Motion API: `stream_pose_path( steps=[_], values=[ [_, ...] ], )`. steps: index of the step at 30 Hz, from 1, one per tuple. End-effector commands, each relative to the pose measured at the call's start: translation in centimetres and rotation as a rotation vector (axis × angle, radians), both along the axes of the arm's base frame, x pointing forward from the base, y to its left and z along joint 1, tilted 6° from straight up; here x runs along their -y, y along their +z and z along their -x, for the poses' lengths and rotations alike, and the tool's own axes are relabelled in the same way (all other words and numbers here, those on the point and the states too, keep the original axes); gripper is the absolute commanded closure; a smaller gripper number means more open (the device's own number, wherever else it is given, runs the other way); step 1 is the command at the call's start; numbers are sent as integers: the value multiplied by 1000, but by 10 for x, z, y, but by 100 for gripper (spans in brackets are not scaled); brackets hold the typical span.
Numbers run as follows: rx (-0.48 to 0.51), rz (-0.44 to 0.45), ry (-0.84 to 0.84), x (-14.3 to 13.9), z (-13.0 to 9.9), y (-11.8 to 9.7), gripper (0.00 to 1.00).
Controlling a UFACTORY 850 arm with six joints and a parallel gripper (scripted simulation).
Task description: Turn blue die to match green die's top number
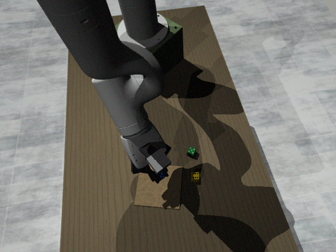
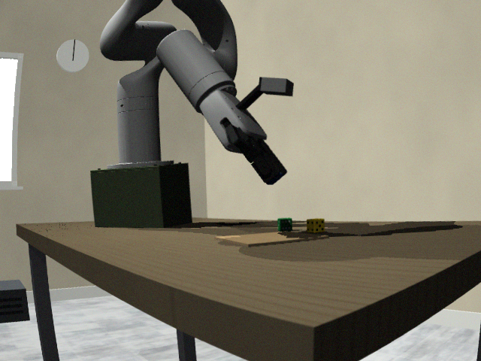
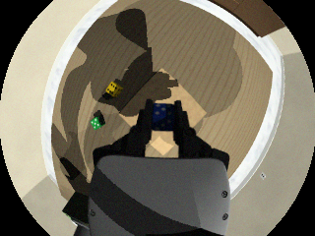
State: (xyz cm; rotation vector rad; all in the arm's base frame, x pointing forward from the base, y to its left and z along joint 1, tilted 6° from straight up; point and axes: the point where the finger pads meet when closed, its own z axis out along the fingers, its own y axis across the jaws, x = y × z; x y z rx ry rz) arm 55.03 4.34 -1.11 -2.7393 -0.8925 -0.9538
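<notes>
- Gripper [image 2: 273,177]: tilted, high above the mat [image 2: 256,238], fingers nearly closed, clamping the blue die [image 3: 161,116].
- Green die [image 2: 284,224]: on the table [image 2: 194,271], just beyond the mat.
- Yellow die [image 2: 315,225]: right of the mat.

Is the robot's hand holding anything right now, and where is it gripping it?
Yes: the hand grips the small blue die by two opposite side faces, above the table.
</notes>
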Motion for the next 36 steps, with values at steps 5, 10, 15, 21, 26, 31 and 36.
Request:
stream_pose_path(
  steps=[5, 10, 15, 21, 26, 31, 36],
  values=[
    [192, -125, 24, 1, 0, -3, 79],
    [293, -193, 35, 2, 1, -3, 79],
    [374, -249, 43, 2, 3, -3, 79],
    [379, -253, 43, 2, 3, -3, 79],
    [379, -253, 43, 3, 3, -5, 79],
    [379, -253, 43, 3, 2, -14, 79],
    [379, -253, 43, 4, 1, -30, 79]
  ],
)
